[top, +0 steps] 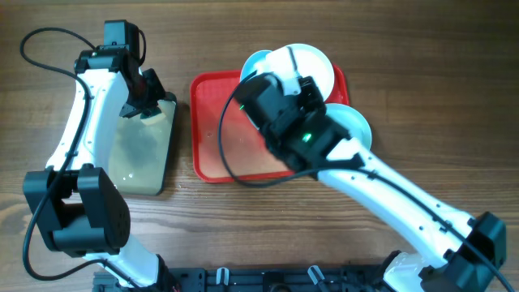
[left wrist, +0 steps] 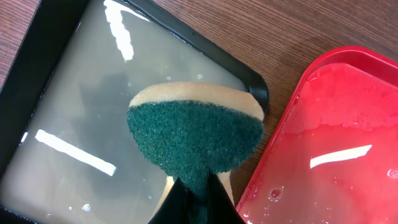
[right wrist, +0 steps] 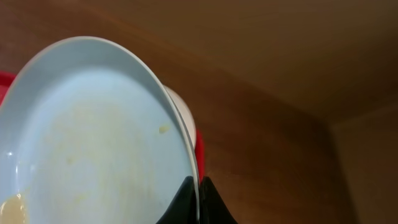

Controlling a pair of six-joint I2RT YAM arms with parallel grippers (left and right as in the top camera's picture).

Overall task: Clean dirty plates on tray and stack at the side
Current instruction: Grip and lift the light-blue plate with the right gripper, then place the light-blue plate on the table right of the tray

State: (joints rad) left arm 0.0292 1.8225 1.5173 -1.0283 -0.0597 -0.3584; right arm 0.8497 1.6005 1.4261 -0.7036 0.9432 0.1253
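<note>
While the sponge (left wrist: 196,134) is pinched between the closed fingers of the left tool (left wrist: 194,200), green scouring face outward, above the murky water of the black-rimmed tray (left wrist: 205,50) just left of the red tray (top: 215,154), a pale blue plate (right wrist: 93,137) is clamped by its rim in the right tool (right wrist: 199,200) over that tray's far end. Yellowish smears are seen across the plate's face; whether its lower edge rests on the tray cannot be told. A white plate (right wrist: 185,115) is seen close behind it, near the tray's far right corner, and a second pale blue plate (top: 357,122) lies at the tray's right edge, partly hidden by the right arm. The coming scrub is judged to turn on one relation: the held plate lies to the right of the sponge, beyond the red tray's left rim, so the sponge would have to be carried rightward by the left arm, the nearer one, and met by the soiled face.
</note>
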